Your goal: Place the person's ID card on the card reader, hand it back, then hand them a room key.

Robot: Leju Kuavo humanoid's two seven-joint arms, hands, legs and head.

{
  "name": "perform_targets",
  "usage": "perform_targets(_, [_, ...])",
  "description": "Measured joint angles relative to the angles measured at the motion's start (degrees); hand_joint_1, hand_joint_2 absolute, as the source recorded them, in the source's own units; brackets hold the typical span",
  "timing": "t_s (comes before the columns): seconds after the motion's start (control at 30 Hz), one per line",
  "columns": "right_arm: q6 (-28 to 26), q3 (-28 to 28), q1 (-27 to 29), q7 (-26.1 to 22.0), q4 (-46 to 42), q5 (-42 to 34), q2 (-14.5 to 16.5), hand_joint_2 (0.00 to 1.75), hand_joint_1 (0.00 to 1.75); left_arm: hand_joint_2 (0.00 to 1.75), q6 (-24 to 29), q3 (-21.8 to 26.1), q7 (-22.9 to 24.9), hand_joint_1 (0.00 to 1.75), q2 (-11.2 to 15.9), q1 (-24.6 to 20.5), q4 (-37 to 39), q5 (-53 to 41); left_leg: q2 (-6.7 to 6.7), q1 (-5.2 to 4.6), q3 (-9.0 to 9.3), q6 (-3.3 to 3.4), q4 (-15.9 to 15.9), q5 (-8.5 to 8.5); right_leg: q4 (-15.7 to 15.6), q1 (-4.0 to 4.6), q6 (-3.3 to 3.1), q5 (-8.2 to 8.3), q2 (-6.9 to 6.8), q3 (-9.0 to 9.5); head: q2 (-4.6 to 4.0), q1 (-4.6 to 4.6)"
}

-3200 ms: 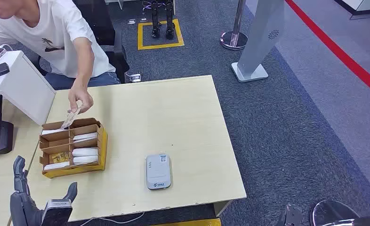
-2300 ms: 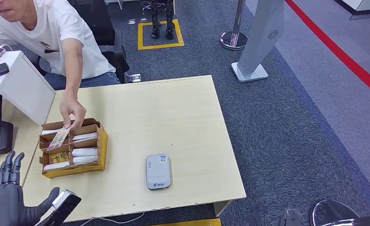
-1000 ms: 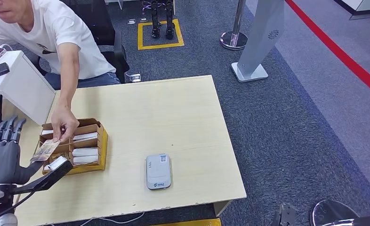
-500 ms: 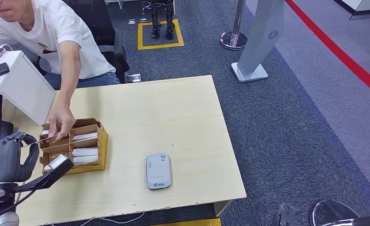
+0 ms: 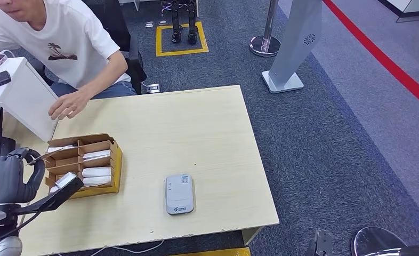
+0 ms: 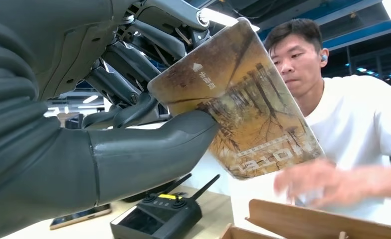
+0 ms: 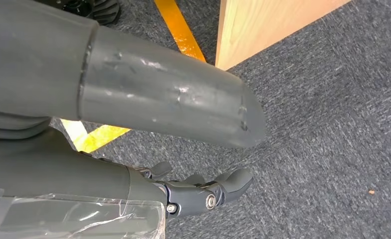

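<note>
no legible text on the card reader (image 5: 179, 193)

Card reader (image 5: 179, 194) flat on the table (image 5: 196, 138), near the front edge. Divided box (image 5: 82, 165) to its left, cards in its compartments. Left hand (image 5: 7, 178) left of the box, ID card (image 6: 238, 99) pinched. Person's hand (image 5: 67, 104) behind the box, on the far edge.

The left hand (image 6: 134, 144) had a dark grey ribbed cover, thick smooth thumb and darker linked metal fingers; the right hand (image 7: 198, 191) showed scuffed grey casing.
</note>
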Motion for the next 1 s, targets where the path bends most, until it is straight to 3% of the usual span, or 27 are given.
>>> perform_targets(0.4, [0.0,2.36,-1.6,1.22,0.13,0.95,0.13,0.0,0.0,1.75,-0.67,-7.49,-1.8,1.75,-2.29,-10.15,9.04,0.94,-0.01,-0.01,0.0,0.04,0.03,0.08,0.0,-0.01,0.02,0.09,-0.01,0.01,0.0,-0.01])
perform_targets(0.67, [-0.01,3.4,-1.95,1.55,0.35,0.98,0.18,0.0,0.0,1.75,-0.32,-10.7,-2.07,1.75,-4.51,-13.58,12.88,1.33,0.0,-0.01,-0.01,0.04,0.03,0.07,0.0,-0.01,0.01,0.09,0.01,-0.03,0.0,-0.01])
perform_targets(1.0, [-0.19,5.19,-2.78,2.15,0.39,1.1,0.23,0.0,0.0,1.75,1.32,-17.55,-3.68,1.75,-10.41,-17.57,18.14,2.84,0.0,-0.05,-0.01,0.05,0.06,0.08,0.0,-0.02,0.07,0.13,0.0,-0.01,0.0,-0.01])
